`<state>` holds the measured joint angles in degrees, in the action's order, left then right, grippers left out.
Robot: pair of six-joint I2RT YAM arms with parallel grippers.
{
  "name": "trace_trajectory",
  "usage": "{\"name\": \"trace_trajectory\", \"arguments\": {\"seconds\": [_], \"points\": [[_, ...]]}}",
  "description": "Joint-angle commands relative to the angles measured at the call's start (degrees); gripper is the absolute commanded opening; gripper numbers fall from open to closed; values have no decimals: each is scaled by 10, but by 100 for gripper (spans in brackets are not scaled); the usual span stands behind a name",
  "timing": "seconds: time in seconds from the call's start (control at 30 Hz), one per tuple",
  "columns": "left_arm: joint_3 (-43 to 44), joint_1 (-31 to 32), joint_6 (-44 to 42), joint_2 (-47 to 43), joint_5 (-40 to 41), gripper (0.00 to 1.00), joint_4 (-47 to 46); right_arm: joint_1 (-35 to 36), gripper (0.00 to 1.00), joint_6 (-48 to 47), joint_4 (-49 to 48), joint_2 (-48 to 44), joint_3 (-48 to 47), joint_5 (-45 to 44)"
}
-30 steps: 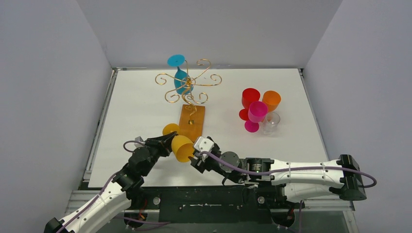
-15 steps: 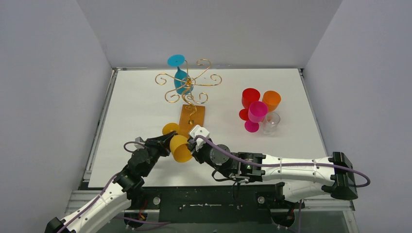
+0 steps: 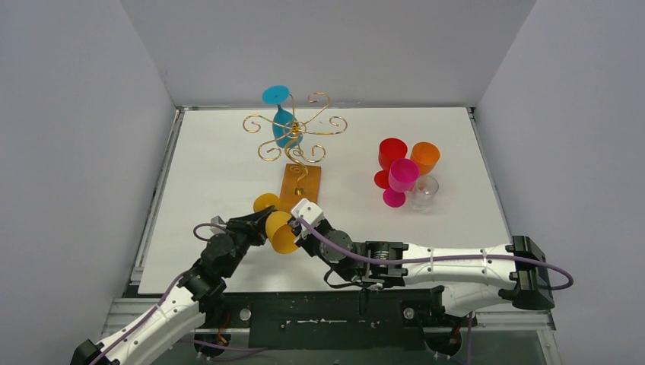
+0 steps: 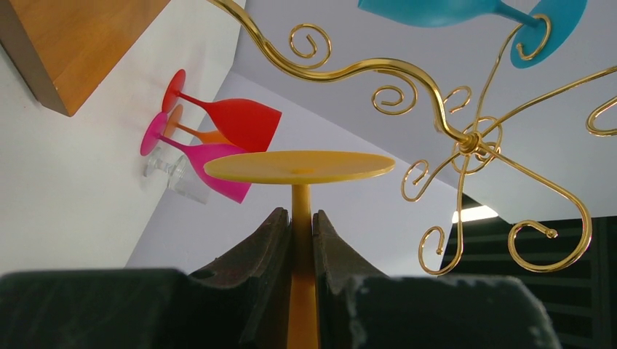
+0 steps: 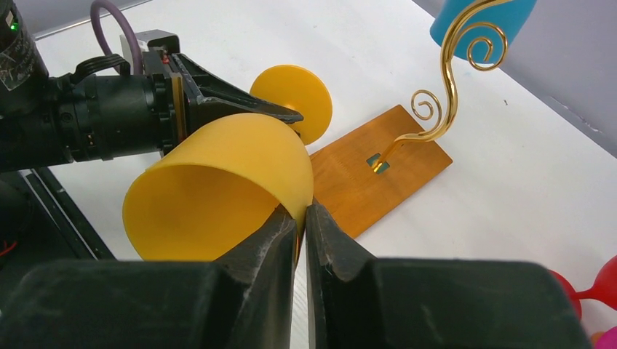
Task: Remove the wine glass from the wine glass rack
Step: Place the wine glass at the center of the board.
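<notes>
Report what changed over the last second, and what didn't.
The right gripper advanced forward and left to the yellow wine glass and pinched shut on its bowl wall. The left gripper kept its clamp on that glass's stem. The wine glass rack, the blue wine glass hanging on it and the cluster of glasses at right stayed put.

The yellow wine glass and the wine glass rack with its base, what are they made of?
The yellow wine glass: probably plastic, opaque and matte, evenly coloured, thin rim. The wine glass rack: thin metal wire, polished gold, bright glints. Its base: seemingly wood, smooth satin finish, faint grain.
</notes>
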<state>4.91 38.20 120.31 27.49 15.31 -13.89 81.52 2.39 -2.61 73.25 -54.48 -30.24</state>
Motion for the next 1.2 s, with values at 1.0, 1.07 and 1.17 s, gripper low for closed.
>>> {"name": "trace_trajectory", "arguments": {"seconds": [1.0, 1.07, 1.17], "points": [[28, 4, -36, 5, -14, 0, -77, 55, 0, -144, -168, -15, 34, -65], [29, 5, -44, 5, -16, 1, -78, 57, 0, -142, -170, -13, 34, -71], [25, 5, -50, -1, -10, 6, -81, 57, 0, -129, -171, -14, 36, -73]]}}
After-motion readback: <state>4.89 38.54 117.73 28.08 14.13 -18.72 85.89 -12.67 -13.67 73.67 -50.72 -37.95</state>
